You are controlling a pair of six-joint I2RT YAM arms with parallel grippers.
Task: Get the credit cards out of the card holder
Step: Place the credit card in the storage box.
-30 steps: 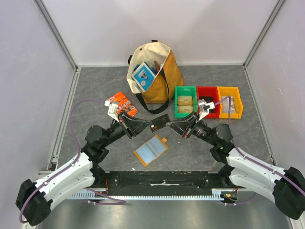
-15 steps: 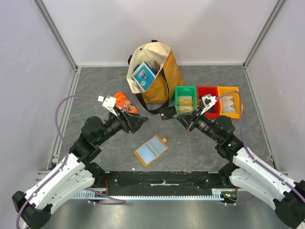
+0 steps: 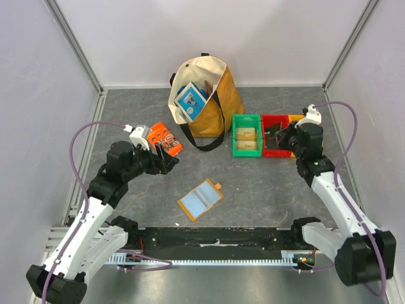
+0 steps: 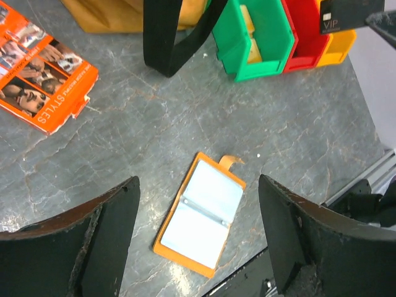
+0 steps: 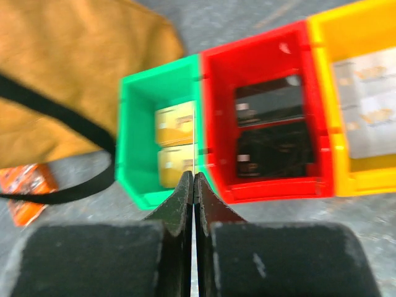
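The card holder (image 3: 200,199) lies open and flat on the grey table, orange-tan with pale blue-grey pockets (image 4: 204,213) and its tab pointing away. My left gripper (image 3: 166,161) hangs above and to its left, open and empty, and its two fingers (image 4: 105,229) frame the holder in the left wrist view. My right gripper (image 3: 283,135) is shut on a black credit card (image 4: 343,15) marked VIP, held over the red bin (image 3: 273,151). That card shows edge-on (image 5: 194,154) between the shut right gripper (image 5: 194,176). Other black cards (image 5: 272,148) lie in the red bin.
A tan tote bag (image 3: 212,101) with a blue-and-white box stands at the back. An orange printed packet (image 3: 163,138) lies beside my left gripper. A green bin (image 3: 247,134) holds yellow cards, and the yellow bin (image 5: 322,93) holds pale ones.
My left gripper let go of the black card, opened and drew back to the left. My right gripper carried the card right, from the table's middle to above the red bin.
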